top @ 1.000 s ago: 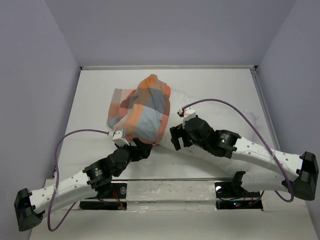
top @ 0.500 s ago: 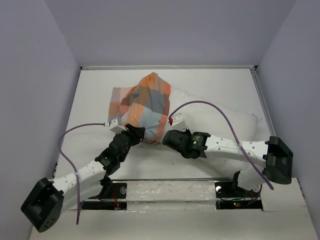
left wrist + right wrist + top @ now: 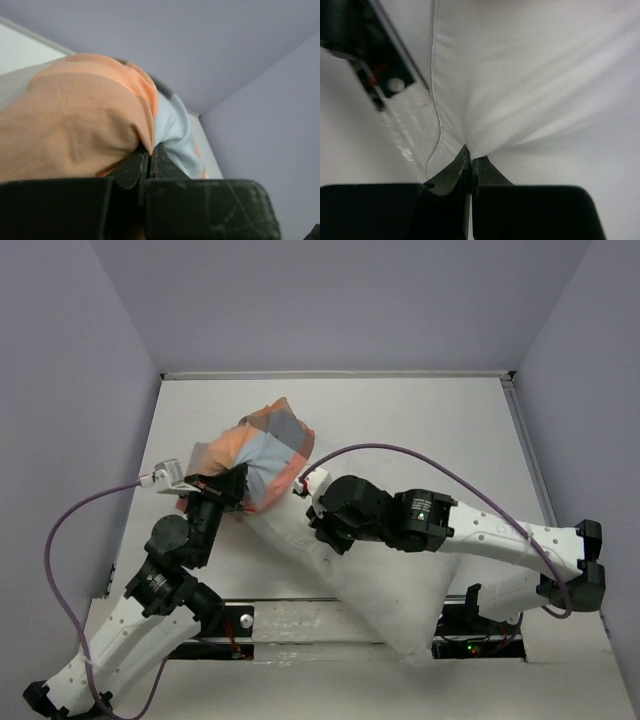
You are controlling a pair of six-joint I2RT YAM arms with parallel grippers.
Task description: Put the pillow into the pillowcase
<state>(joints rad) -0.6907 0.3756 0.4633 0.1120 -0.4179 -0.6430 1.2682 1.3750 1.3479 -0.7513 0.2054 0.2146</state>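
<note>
Pillow: the pillow (image 3: 385, 585) is held up slantwise over the counter (image 3: 430, 425). It is lifted and creased near its middle.
Long axis: it runs from a far-left end, hidden under checked cloth, to a near-right corner. That corner sticks out over the base rail (image 3: 300, 618) at the counter's near edge.
Pillowcase: the pillowcase (image 3: 262, 452) is bunched in a mound over the pillow's far-left end (orange and light blue checks uppermost). The rest of the pillow is bare white.
Left gripper: the left gripper (image 3: 149, 151) is at the pillow's covered far-left end. Its jaws are pinched tight on a fold of the orange pillowcase cloth.
Right gripper: the right gripper (image 3: 470, 161) is on the pillow's left flank, about mid-length. Its jaws are pressed together on a puckered fold of the white fabric, with a pillow seam (image 3: 436, 100) just beside the pinch.
Edges: a raised back rim (image 3: 335, 374) runs well beyond the pillow. The side walls (lilac) close in to its left and right.
Open room: bare counter lies beyond and to the right of the pillow. There is a narrower strip to its left, past the pillowcase.
</note>
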